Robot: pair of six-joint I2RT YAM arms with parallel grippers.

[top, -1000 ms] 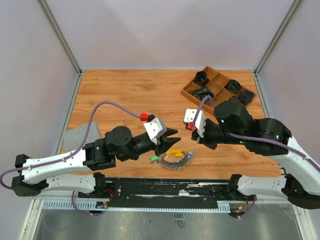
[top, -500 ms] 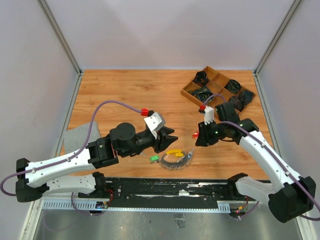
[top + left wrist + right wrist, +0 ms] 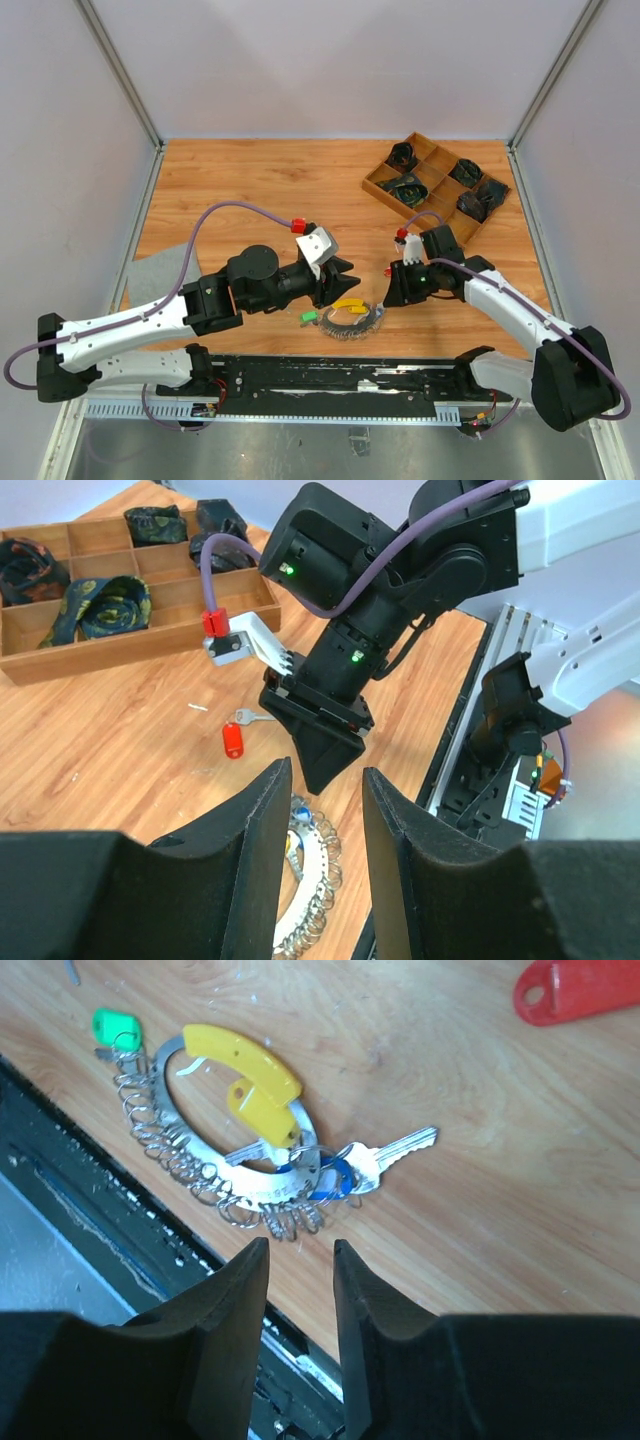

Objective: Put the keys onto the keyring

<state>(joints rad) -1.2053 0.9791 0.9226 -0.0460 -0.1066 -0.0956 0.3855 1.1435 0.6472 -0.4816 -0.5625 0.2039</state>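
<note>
The keyring (image 3: 352, 318), a silvery coiled ring with a yellow curved piece (image 3: 245, 1060), lies flat near the table's front edge. A green-tagged key (image 3: 117, 1028), a yellow-tagged key and a blue-headed key (image 3: 335, 1175) sit at it. A red-tagged key (image 3: 390, 270) lies loose on the wood to its upper right and also shows in the left wrist view (image 3: 233, 740). My left gripper (image 3: 345, 275) is open and empty, just up-left of the ring (image 3: 305, 880). My right gripper (image 3: 392, 290) is open and empty, low beside the ring's right end (image 3: 230, 1140).
A wooden compartment tray (image 3: 372, 181) with dark bundles stands at the back right. A grey cloth (image 3: 160, 272) lies at the left edge. The black rail (image 3: 330, 375) runs along the front edge, close to the ring.
My right arm has stretched out and lowered its gripper towards the table beside the red key and the ring. My left gripper has come down a little.
</note>
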